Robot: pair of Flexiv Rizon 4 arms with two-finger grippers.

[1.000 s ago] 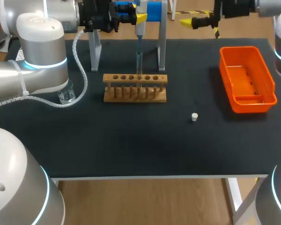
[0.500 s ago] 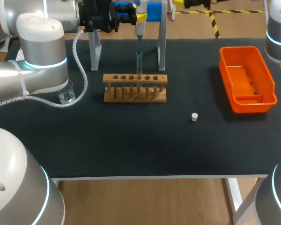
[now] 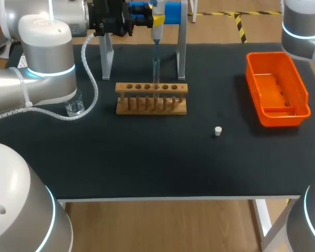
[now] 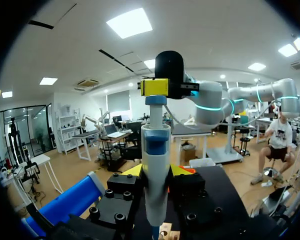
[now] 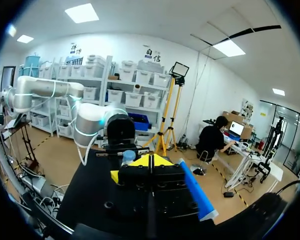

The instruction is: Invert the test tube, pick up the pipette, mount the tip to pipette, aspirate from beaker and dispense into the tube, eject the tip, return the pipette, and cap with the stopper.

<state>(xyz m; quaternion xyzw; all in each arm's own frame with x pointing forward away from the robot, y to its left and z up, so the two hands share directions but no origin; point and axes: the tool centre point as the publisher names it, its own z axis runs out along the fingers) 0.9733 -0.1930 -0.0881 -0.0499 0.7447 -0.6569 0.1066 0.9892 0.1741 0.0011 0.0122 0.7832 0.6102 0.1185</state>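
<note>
Across the middle of the head view lies the black table [image 3: 147,157], and only this view takes all of it in. The left arm [image 3: 47,63] fills the left of the frame and runs to the top centre, where the left hand [image 3: 156,20] is clenched on the pipette [image 3: 156,34]. The right arm [image 3: 302,26] shows only at the upper right and the lower right, its hand outside this view. The left wrist view supplies what is missing. There the left hand [image 4: 156,172] has a yellow tip on either side of the white pipette [image 4: 155,165]. Just over the pipette's top end sits the right hand [image 4: 155,86], seen end-on, its tips together as one yellow block with nothing between them. The right wrist view looks back the other way. Past the right hand [image 5: 150,162], with only a thin seam between its tips, stand the left arm [image 5: 90,125] and the pipette's pale top [image 5: 128,157]. In the head view an orange bin [image 3: 277,55] lies at the right. A grey metal stand [image 3: 181,52] straddles the pipette at top centre. The wooden rack [image 3: 151,88] stands just in front of it, under the pipette's thin lower end. A glass beaker [image 3: 74,107] peeks out beside the left arm. The small white stopper [image 3: 218,131] lies alone right of centre.
</note>
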